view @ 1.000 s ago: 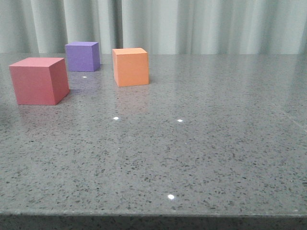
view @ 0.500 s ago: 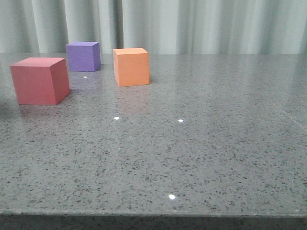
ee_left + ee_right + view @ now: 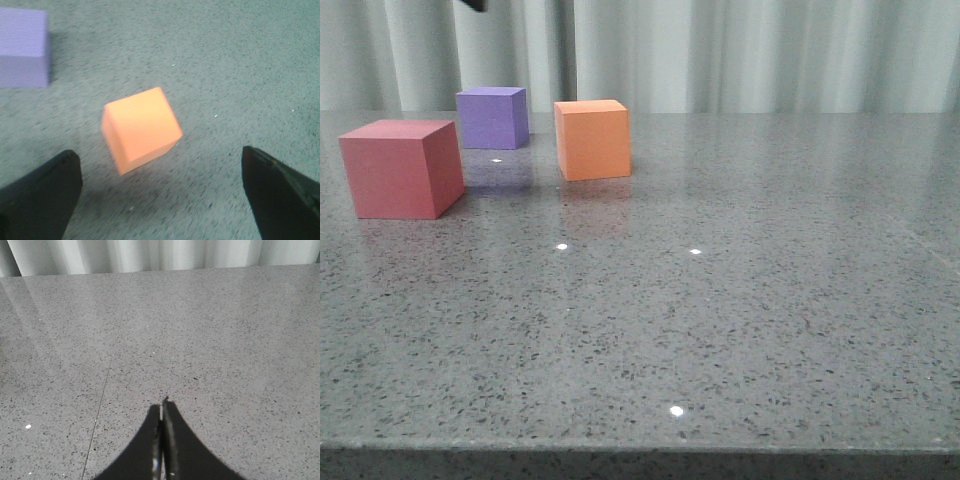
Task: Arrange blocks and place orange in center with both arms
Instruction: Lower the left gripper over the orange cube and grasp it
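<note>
The orange cube [image 3: 592, 139] stands on the grey table at the back, left of the middle. The purple cube [image 3: 492, 117] is behind and to its left. The pinkish-red cube [image 3: 402, 167] is nearer, at the far left. In the left wrist view my left gripper [image 3: 161, 187] is open and empty, high above the table, with the orange cube [image 3: 141, 128] just beyond the gap between its fingers and the purple cube [image 3: 23, 47] farther off. A dark tip of that arm [image 3: 473, 5] shows at the front view's top edge. My right gripper [image 3: 163, 412] is shut and empty over bare table.
The speckled grey table [image 3: 740, 300] runs to a front edge low in the front view. A pale curtain [image 3: 740, 50] hangs behind it. A thin seam [image 3: 102, 395] crosses the tabletop near the right gripper.
A dark part of the left arm has come into the top left of the front view. A faint shadow now lies by the purple and orange cubes. The cubes have not moved.
</note>
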### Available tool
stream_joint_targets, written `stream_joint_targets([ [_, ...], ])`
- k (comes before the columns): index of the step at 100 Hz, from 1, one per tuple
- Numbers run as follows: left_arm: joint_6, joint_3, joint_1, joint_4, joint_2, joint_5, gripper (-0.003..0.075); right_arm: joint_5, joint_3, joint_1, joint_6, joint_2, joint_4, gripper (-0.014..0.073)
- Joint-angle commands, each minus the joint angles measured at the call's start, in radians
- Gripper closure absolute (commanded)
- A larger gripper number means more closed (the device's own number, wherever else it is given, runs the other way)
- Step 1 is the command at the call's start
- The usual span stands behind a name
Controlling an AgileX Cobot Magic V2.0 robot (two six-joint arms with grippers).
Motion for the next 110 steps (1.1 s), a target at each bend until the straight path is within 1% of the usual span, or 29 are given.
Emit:
stream_joint_targets([
  [1,-0.099,-0.102,-0.032,0.086,0.025,-0.022,0.0116,-0.080,-0.028,-0.007,-0.003,0.002,-0.021,0.0662],
  [12,-0.219,-0.192,-0.059,0.222,0.107,0.035,0.0116,-0.080,-0.028,-0.007,-0.003,0.002,-0.021,0.0662],
  [25,-0.305,-0.276,-0.072,0.325,0.183,0.130,0.0115,-0.080,-0.028,-0.007,-0.003,0.002,-0.021,0.0662],
  [33,-0.336,-0.302,-0.076,0.339,0.217,0.160,0.0115,-0.080,-0.028,-0.007,-0.003,0.002,-0.021,0.0662],
  [56,-0.387,-0.311,-0.076,0.357,0.269,0.162,0.0115,-0.080,-0.028,-0.007,-0.003,0.002,-0.021,0.0662],
  [110,-0.413,-0.313,-0.076,0.383,0.360,0.133,0.0116,-0.080,-0.028,-0.007,-0.003,0.002,-0.021,0.0662],
])
